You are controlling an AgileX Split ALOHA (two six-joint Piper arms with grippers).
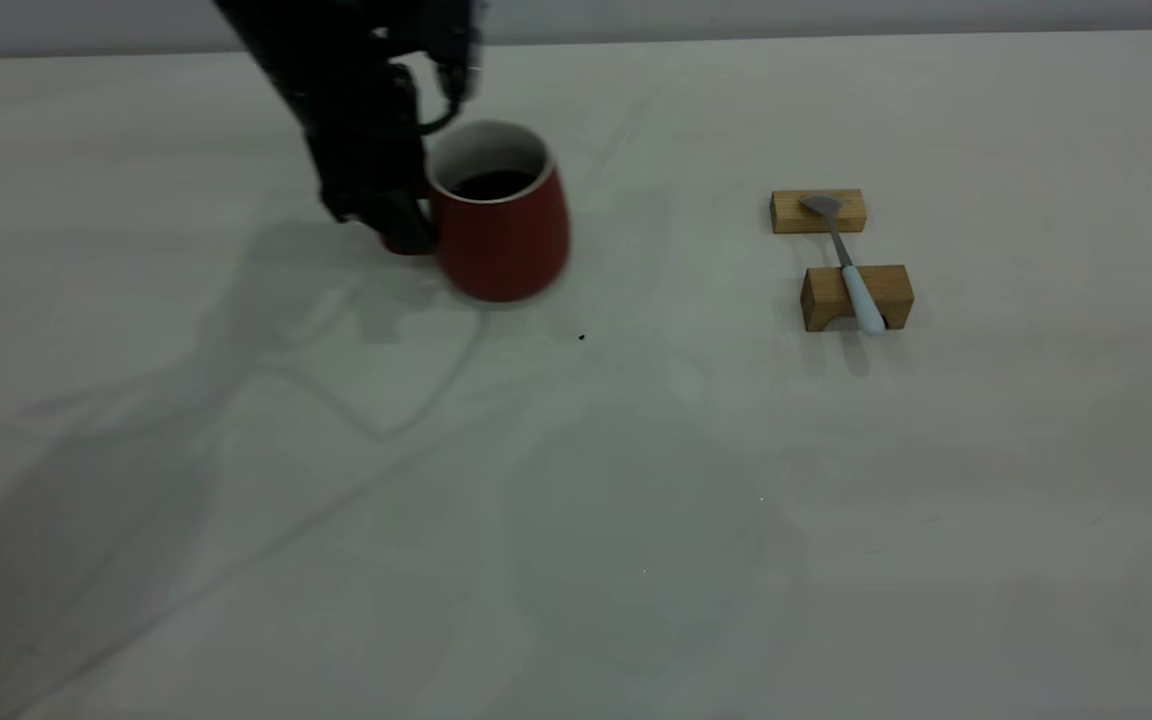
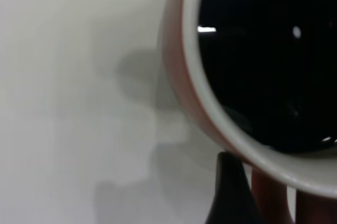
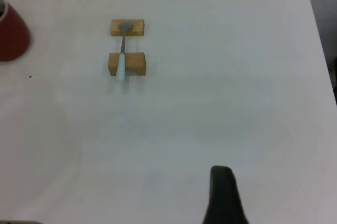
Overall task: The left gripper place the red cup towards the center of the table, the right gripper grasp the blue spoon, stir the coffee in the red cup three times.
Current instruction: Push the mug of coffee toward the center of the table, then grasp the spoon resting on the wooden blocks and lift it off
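Left pincer (image 1: 406,225): clamped on the red cup (image 1: 501,215) handle, placing unfinished.
Right pincer (image 3: 224,195): grip state unclear, high above bench (image 1: 636,500).
Blue spoon (image 1: 851,270): untouched on wooden blocks (image 1: 856,295); stirring remains.

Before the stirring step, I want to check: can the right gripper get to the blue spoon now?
Probably yes. The blue spoon lies across two wooden blocks, raised off the table, with bare tabletop around it. The red cup and the left gripper stand well aside, so nothing visible blocks the way.

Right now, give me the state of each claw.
Left claw: closed on the red cup, gripping at its handle side.
Right claw: high above the table, holding nothing; open or shut cannot be told.
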